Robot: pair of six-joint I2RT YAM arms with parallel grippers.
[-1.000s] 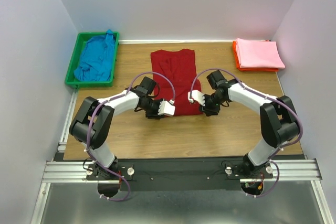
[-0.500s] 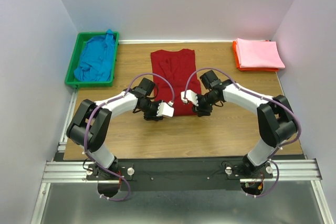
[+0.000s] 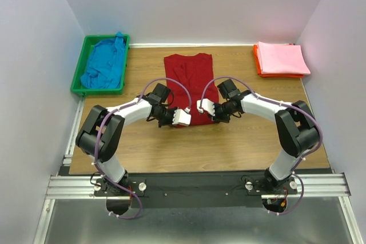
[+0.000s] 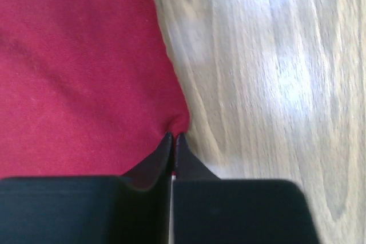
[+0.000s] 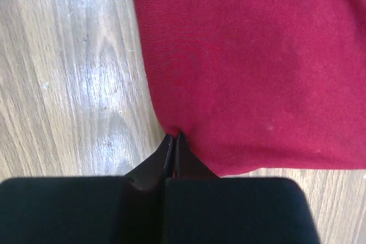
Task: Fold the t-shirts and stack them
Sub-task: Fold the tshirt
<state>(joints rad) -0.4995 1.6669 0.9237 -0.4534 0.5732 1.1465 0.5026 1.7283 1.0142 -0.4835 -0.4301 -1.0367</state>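
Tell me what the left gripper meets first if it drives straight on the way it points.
The left gripper is shut on a corner of the dark red t-shirt, so that cloth comes first; past it lies the wooden table, though depth is unclear.

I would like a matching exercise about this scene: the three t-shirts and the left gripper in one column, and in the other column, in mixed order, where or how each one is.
Column 1
1. dark red t-shirt
2. blue t-shirt
3. pink t-shirt
4. left gripper

Column 2
a. folded, on the orange tray
b. crumpled, in the green bin
c. flat, in the middle of the table
d. shut on a cloth corner

Pairs: 1-c, 2-b, 3-a, 4-d
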